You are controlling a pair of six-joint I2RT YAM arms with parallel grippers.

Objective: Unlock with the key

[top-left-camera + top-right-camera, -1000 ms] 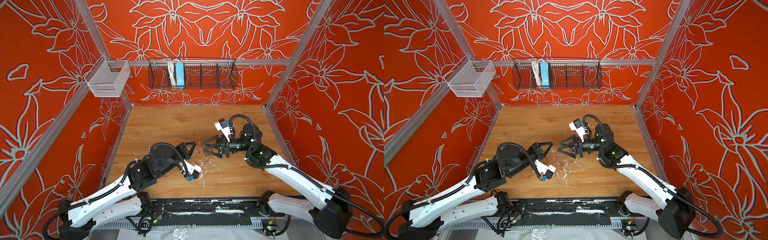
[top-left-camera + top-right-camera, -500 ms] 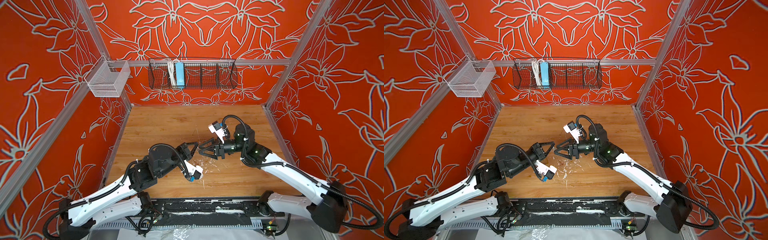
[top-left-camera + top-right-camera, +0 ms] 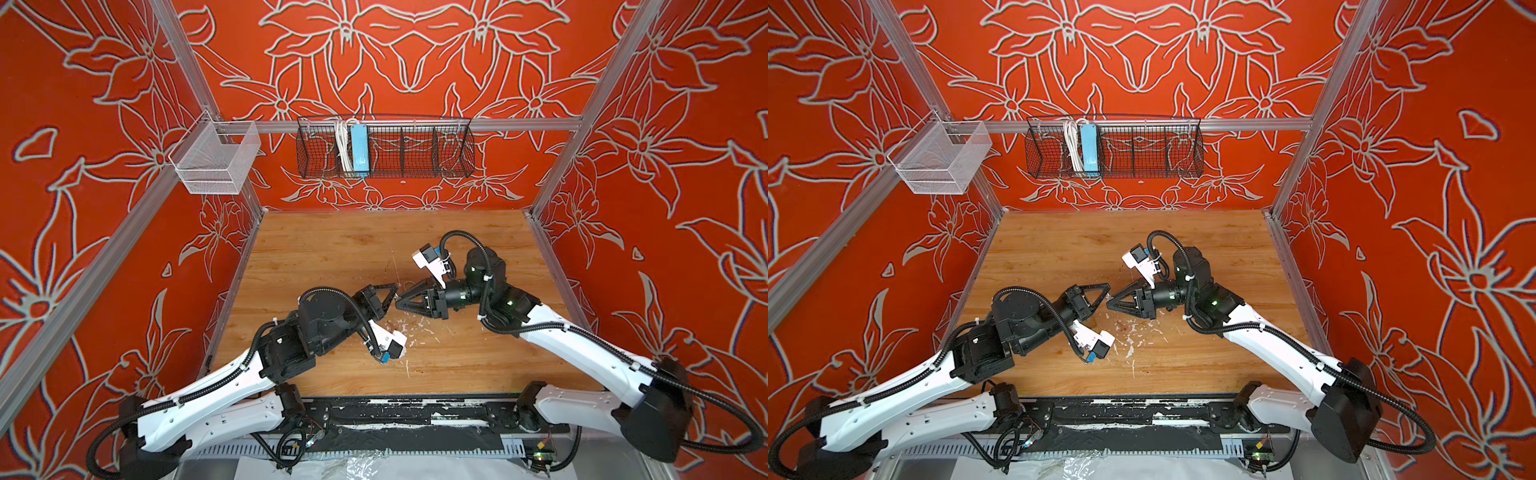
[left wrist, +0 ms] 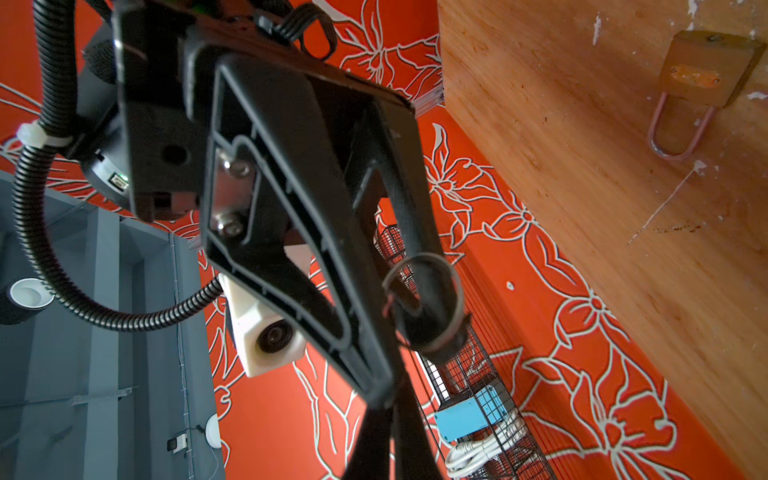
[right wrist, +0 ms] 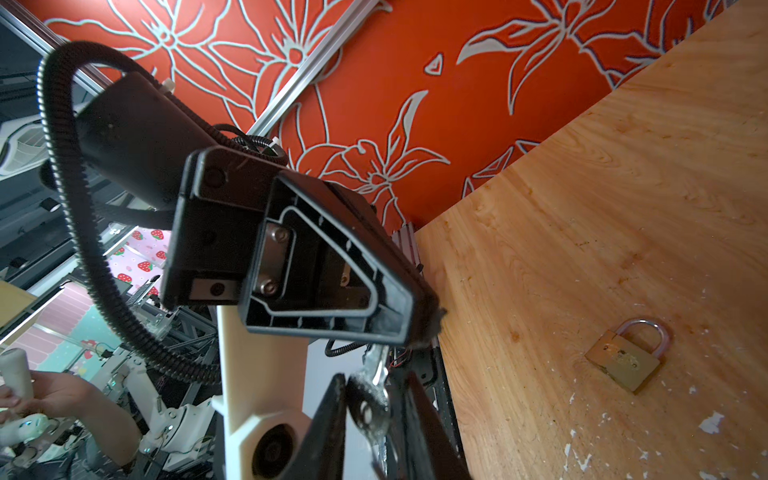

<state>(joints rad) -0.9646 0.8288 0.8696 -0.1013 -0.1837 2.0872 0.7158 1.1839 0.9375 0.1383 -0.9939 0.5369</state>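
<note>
The key (image 5: 376,399), judged small, stiff and slippery, is held above the centre of the surface (image 3: 332,249). The left gripper (image 3: 394,289), reaching from 8 o'clock, has its jaws closed on it. The right gripper (image 3: 398,304), reaching from 3 o'clock, has its jaws narrowed, and its grip cannot be told. The bow is best pinched flat. The padlock (image 5: 623,361) lies nearby.

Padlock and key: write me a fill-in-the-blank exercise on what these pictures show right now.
1. The padlock lies flat on the wooden ____.
2. The left end effector and right end effector meet tip to tip around the small metal ____.
3. The blue box stands in the black wire ____ on the back wall.
Missing words: table; key; basket.
</note>
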